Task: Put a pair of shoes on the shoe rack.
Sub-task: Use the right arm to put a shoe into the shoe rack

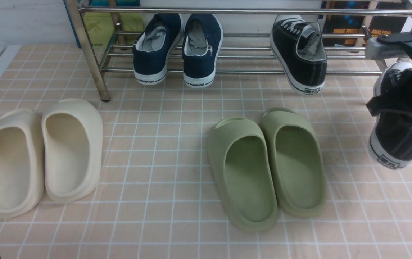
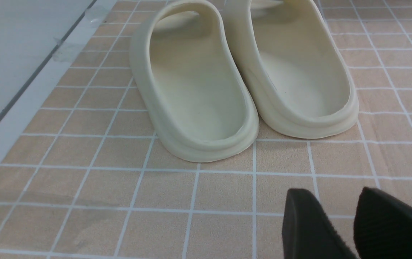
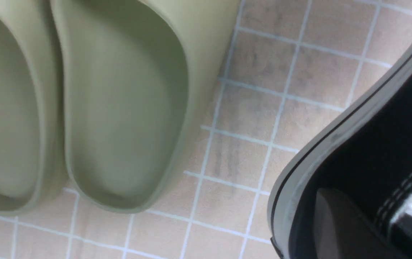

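Two black canvas sneakers with white soles and laces: one sneaker (image 1: 301,54) rests heel-out on the lower rods of the chrome shoe rack (image 1: 87,54). The other sneaker (image 1: 396,144) is at right over the tiled floor (image 1: 177,151), with the right hand (image 1: 402,104) closed on it. Two navy sneakers (image 1: 177,50) share the rods. Two smooth cream foam slides (image 1: 40,158) and two green slides (image 1: 267,165) lie on the floor. The left hand (image 2: 353,230) is parted and empty.

My right claw (image 1: 402,104) is black. The near sneaker (image 1: 398,142) and far sneaker (image 1: 301,54) are black canvas with white stitching, white soles and 1 black stripe. I see 2 navy sneakers (image 1: 153,50) with white soles, 2 green slides (image 1: 241,169) and 2 cream slides (image 1: 72,151). The floor (image 1: 162,144) is peach with a white grid, and the rack (image 1: 87,54) is chrome.
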Action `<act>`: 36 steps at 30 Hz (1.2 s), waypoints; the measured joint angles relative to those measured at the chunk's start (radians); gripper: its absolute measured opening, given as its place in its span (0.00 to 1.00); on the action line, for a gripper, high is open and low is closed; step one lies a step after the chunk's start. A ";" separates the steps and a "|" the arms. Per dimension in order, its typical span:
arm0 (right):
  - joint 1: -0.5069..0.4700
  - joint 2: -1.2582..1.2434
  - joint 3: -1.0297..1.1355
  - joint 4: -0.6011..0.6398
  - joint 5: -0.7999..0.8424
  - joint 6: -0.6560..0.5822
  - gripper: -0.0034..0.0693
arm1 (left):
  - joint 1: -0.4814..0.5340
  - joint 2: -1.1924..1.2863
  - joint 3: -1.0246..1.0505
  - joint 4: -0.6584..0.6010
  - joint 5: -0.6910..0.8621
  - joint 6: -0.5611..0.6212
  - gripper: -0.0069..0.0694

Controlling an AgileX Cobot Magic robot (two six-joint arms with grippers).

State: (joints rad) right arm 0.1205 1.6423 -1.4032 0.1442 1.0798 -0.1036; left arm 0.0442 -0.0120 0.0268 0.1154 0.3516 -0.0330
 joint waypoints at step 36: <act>0.117 0.044 -0.170 -0.218 0.125 -0.015 0.07 | 0.000 0.000 0.000 0.027 0.000 0.000 0.40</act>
State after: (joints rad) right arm 0.2371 1.6865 -1.5733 -0.0740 1.2048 -0.1187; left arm 0.0442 -0.0120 0.0268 0.1420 0.3516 -0.0330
